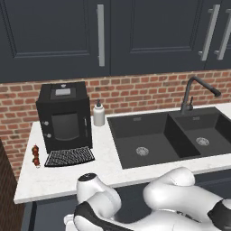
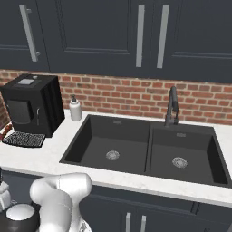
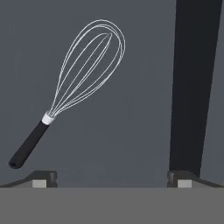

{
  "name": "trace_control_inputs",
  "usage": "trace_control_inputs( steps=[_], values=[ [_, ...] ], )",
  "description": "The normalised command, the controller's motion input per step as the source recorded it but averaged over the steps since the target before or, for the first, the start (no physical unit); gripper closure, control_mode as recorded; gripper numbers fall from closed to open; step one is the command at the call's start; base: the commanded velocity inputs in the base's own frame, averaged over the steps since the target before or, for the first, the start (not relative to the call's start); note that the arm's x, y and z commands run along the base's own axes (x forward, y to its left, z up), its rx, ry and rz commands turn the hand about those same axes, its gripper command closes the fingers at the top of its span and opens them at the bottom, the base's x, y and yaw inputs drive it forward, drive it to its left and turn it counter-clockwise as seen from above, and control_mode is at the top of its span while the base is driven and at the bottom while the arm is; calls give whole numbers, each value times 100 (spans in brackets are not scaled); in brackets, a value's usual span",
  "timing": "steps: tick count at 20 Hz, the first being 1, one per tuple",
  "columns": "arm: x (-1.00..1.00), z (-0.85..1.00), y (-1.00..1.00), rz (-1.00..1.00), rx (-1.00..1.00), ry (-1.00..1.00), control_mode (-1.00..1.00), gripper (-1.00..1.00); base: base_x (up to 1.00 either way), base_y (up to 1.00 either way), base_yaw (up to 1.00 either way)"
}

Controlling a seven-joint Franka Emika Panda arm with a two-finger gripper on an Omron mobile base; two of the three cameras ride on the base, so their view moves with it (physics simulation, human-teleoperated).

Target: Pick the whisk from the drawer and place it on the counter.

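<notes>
In the hand view the whisk (image 3: 74, 83) lies flat on the dark grey floor of the drawer (image 3: 144, 78), its silver wire loops toward the upper right and its black handle toward the lower left. My gripper (image 3: 111, 177) hangs above it, open, its two fingertips (image 3: 43, 178) wide apart with nothing between them; the handle's end lies just left of the left tip. A dark band, the drawer's wall (image 3: 192, 83), runs down the right side. The white counter (image 1: 101, 155) with its black double sink (image 1: 149, 137) shows in both base views.
A black coffee machine (image 1: 65, 119) stands at the counter's left, with a soap dispenser (image 1: 99, 113) beside it and a kebab skewer (image 1: 35, 155) at the far left. A black faucet (image 1: 191, 94) rises behind the sink. Dark upper cabinets (image 1: 54, 36) hang above the brick wall.
</notes>
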Motion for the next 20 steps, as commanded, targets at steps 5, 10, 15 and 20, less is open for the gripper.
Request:
trace_control_inputs(
  steps=[5,10,15,20],
  values=[
    [0,-29,2,0,-17,4,-100,-100,0,0,0],
    [10,-3,8,0,-5,0,-100,-100,0,0,0],
    [5,-21,23,-1,-7,0,-100,-100,0,0,0],
    [-5,-53,2,-4,-10,0,-100,-100,0,0,0]
  ],
)
